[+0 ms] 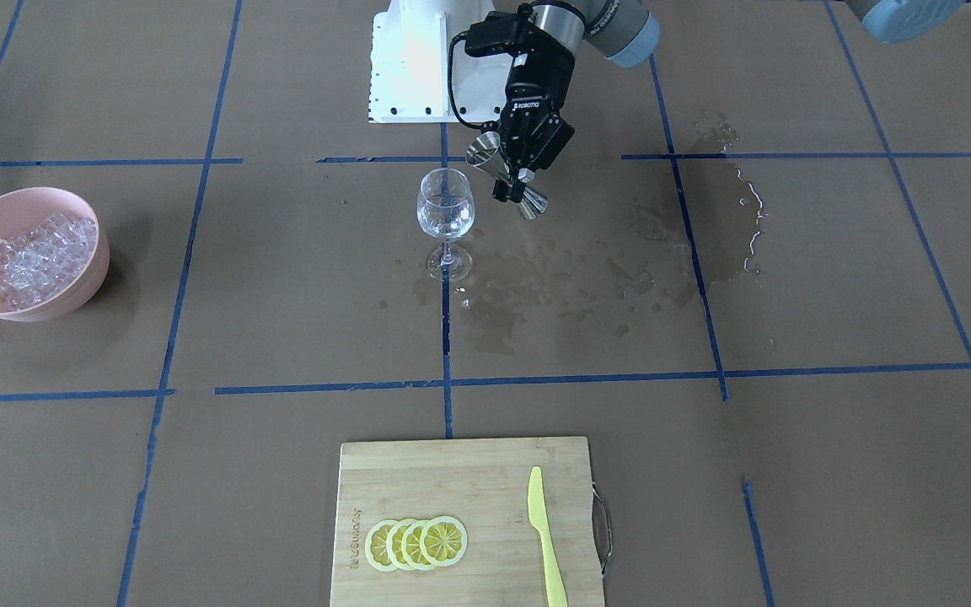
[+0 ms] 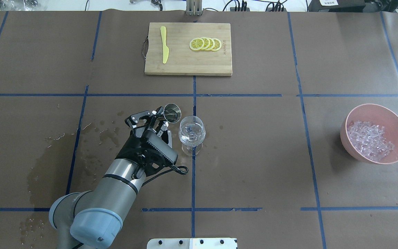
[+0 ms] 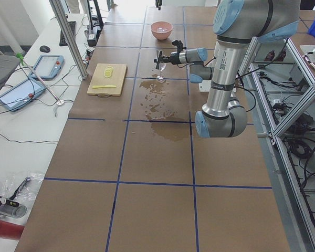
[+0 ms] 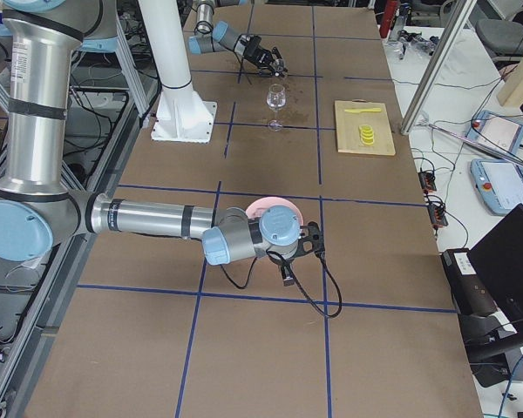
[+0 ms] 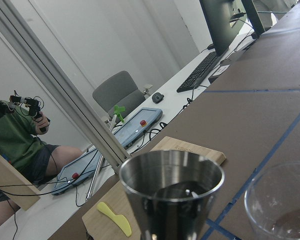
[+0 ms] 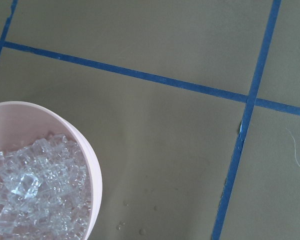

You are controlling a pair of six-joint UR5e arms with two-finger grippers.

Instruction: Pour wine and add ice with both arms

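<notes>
My left gripper (image 2: 161, 121) is shut on a steel jigger (image 2: 172, 113) at its waist and holds it above the table, right beside the rim of a clear wine glass (image 2: 192, 133). In the front view the jigger (image 1: 502, 173) tilts with its mouth toward the glass (image 1: 446, 211). In the left wrist view the jigger (image 5: 172, 195) fills the foreground; I cannot tell how much clear liquid is in it or in the glass. The ice (image 2: 370, 140) is heaped in a pink bowl (image 2: 354, 154). My right gripper shows only in the exterior left and right views, by the bowl (image 4: 266, 205); I cannot tell its state.
Wet spill patches (image 1: 603, 270) darken the brown paper beside the glass, on my left. A bamboo cutting board (image 2: 185, 62) at the far edge carries lemon slices (image 2: 206, 44) and a yellow knife (image 2: 164, 48). The white pedestal (image 1: 418, 67) stands behind the glass.
</notes>
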